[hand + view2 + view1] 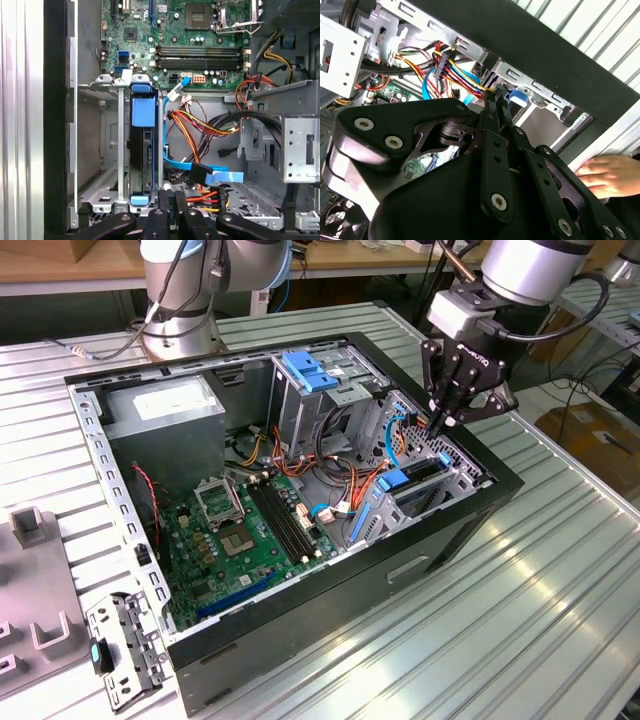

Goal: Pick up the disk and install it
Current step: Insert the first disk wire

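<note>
Gripper (447, 423) upper right of exterior view, fingers pinched together, likely holding something thin, tips at case edge. Disk (142, 150) already upright in drive cage (121, 150), blue rails showing. Judgement: press straight down, check latch, avoid orange cables (192, 127).

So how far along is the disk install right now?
The disk already sits edge-on in the drive cage, blue rails showing at both ends. The claw hangs with fingers together above the case's edge, likely holding something thin. I cannot tell whether the disk is fully seated or cabled.
</note>
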You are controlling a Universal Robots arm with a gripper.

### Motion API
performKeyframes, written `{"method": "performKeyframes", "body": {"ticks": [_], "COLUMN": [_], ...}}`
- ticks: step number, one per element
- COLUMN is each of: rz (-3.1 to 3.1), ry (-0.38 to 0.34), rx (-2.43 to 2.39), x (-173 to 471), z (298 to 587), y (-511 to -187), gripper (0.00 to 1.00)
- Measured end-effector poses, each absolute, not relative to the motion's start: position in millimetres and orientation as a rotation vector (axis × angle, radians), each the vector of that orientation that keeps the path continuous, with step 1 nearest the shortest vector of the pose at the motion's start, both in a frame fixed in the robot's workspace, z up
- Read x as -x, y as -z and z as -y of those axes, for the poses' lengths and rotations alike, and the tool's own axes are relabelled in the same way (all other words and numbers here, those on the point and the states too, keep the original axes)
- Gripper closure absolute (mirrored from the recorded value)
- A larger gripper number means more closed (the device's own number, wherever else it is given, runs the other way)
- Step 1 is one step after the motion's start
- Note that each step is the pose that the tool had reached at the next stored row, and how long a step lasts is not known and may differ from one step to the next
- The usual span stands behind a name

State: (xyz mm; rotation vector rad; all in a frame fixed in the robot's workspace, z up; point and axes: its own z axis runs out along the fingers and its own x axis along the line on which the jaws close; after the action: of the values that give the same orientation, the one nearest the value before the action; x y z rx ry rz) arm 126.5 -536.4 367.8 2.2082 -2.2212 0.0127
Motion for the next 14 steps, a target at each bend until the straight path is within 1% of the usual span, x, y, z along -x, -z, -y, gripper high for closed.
{"method": "performKeyframes", "body": {"ticks": [6, 14], "rz": [2.222, 2.229], "ry": [-0.013, -0.024], "rx": [-2.21, -2.222], "x": [-116.9, -108.0], "z": [548.5, 549.4], "y": [-365.7, -361.4], "gripper": [0.84, 0.84]}}
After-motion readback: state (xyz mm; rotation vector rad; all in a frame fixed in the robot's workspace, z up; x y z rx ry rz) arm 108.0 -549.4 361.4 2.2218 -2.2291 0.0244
